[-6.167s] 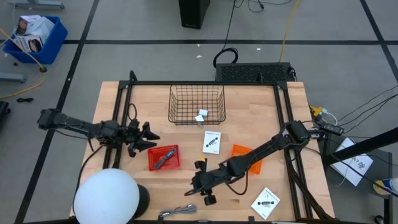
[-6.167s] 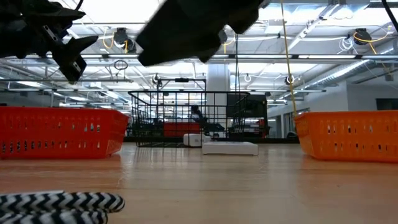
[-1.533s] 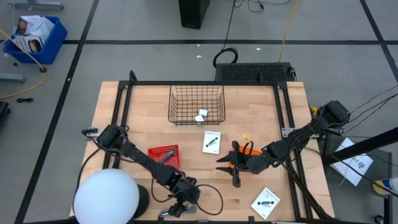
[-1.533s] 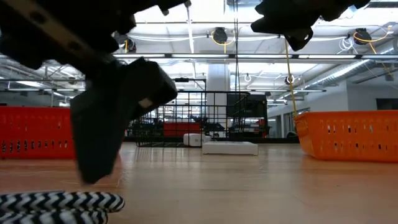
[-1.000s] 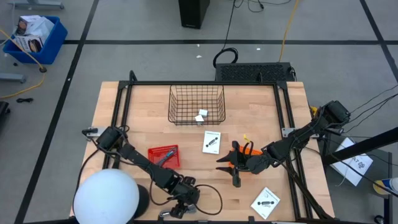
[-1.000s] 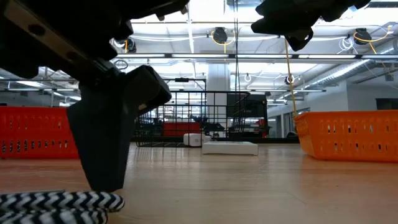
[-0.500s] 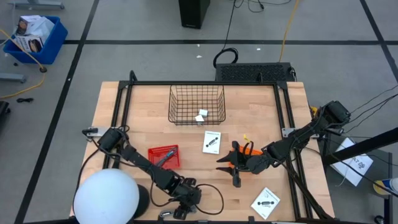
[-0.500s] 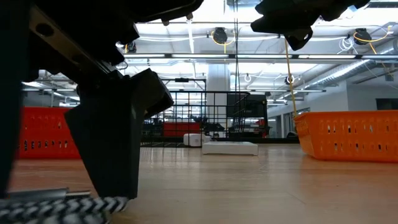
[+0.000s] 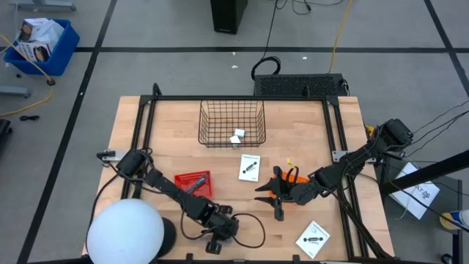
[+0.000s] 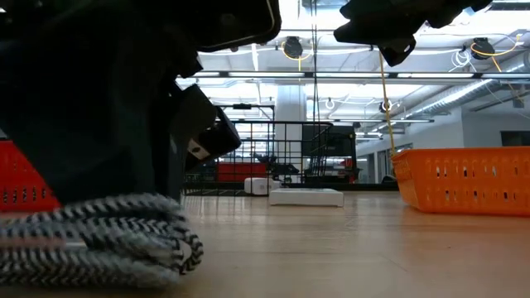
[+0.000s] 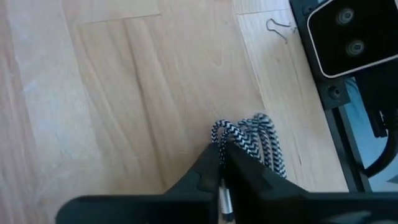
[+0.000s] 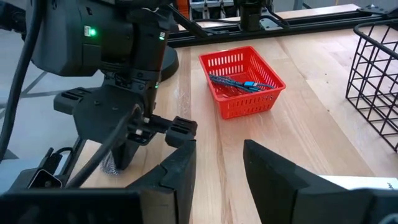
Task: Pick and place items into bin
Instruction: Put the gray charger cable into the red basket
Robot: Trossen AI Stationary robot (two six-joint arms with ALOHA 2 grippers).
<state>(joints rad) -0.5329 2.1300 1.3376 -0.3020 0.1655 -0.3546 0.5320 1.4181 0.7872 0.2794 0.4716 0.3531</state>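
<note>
A black-and-white braided cable coil (image 11: 256, 138) lies at the table's near edge, left of centre, and my left gripper (image 11: 219, 160) is shut on it; in the low view the coil (image 10: 108, 240) bulges under the dark fingers. My right gripper (image 12: 217, 168) hangs open over the table's middle, beside the orange basket (image 9: 295, 178), touching nothing. The black wire bin (image 9: 232, 123) at the far middle holds small white cubes (image 9: 237, 136). One white card (image 9: 249, 167) lies before it, another (image 9: 314, 239) at the near right. My left gripper pinches the coil's looped end (image 11: 217, 132) between its two fingers, coming from above and slanting down. The loops bunch up beside the fingers (image 10: 157, 223). Whether the coil is clear of the table I cannot tell.
A red basket (image 9: 193, 185) with a blue-grey tool in it stands left of centre. A white dome (image 9: 126, 233) sits at the near left corner. A black frame (image 9: 242, 97) borders the table. Bare wood lies between the two arms.
My left gripper has gone down onto the cable coil at the near edge and shut on it. The coil, flat on the table before, is now gathered into a taller bunch under the fingers.
</note>
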